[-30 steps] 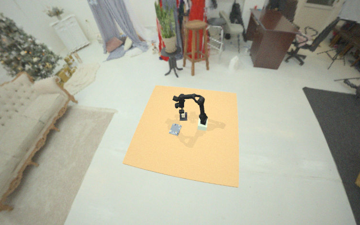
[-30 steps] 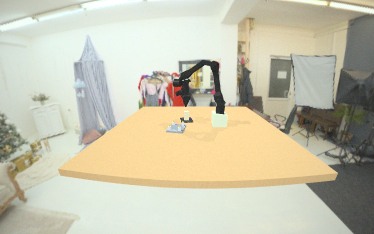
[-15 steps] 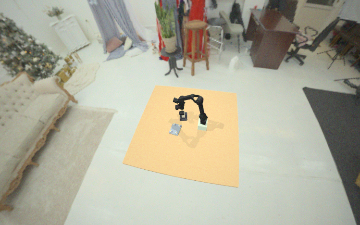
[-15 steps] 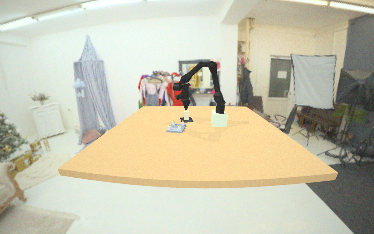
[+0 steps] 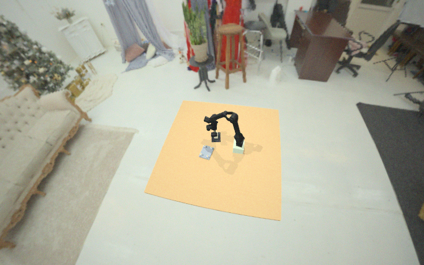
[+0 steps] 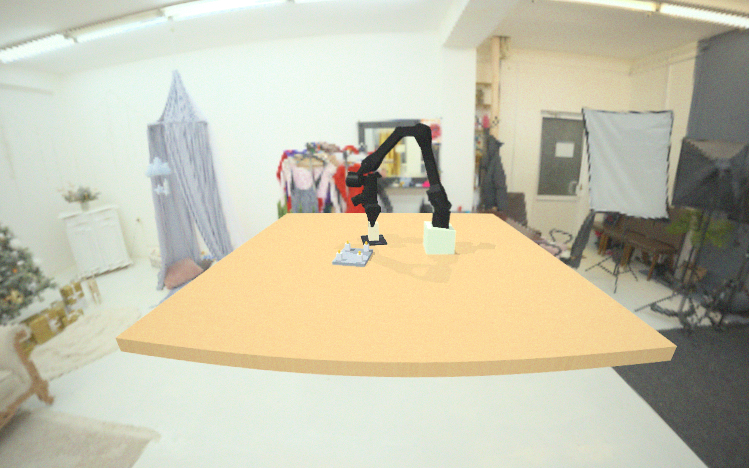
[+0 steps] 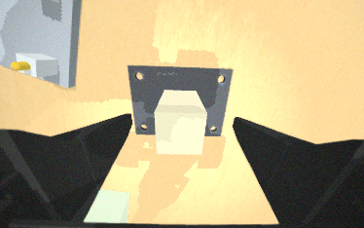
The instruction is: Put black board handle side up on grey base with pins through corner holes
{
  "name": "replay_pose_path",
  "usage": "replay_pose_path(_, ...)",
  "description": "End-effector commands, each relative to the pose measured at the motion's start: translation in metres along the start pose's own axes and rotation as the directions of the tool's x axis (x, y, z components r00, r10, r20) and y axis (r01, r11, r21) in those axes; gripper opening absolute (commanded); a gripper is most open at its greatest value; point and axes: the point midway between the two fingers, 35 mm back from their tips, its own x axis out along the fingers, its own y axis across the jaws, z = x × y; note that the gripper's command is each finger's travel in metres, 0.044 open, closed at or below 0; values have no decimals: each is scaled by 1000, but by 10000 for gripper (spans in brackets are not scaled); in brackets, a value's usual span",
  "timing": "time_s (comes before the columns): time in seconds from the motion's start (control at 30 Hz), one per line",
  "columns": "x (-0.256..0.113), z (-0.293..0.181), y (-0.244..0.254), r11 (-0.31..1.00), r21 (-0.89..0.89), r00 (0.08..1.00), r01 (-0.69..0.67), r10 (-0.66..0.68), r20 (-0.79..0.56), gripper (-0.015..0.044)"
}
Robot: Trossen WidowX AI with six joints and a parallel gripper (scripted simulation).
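Note:
The black board (image 5: 218, 139) (image 6: 380, 240) (image 7: 179, 83) lies flat on the table, a hole near each corner, with its pale square handle (image 5: 214, 134) (image 6: 373, 231) (image 7: 180, 122) on top. My gripper (image 5: 213, 131) (image 6: 372, 222) (image 7: 183, 120) is open and empty. It points straight down just above the handle, with one finger on each side of it in the wrist view. The grey base (image 5: 206, 152) (image 6: 352, 256) (image 7: 28, 29) with its posts stands apart, in front of and to the left of the board. One gold pin (image 7: 18, 65) shows in the wrist view.
The arm stands on a pale green block (image 5: 238, 147) (image 6: 439, 238) (image 7: 108, 207) to the right of the board. The orange table (image 5: 213, 184) (image 6: 400, 314) holds nothing else. Furniture stands far off around it.

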Motion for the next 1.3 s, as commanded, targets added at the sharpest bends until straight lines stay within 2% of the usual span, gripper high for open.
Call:
replay_pose_path(0.0,9,-2,2,1000,-4,1000,-8,8,-3,440)
replay_pose_path(0.73,43,-3,3,1000,-4,1000,-8,8,-4,440)
replay_pose_path(1.07,43,-3,3,1000,-4,1000,-8,8,-4,178)
replay_pose_path(1.27,43,-3,3,1000,-4,1000,-8,8,-4,137)
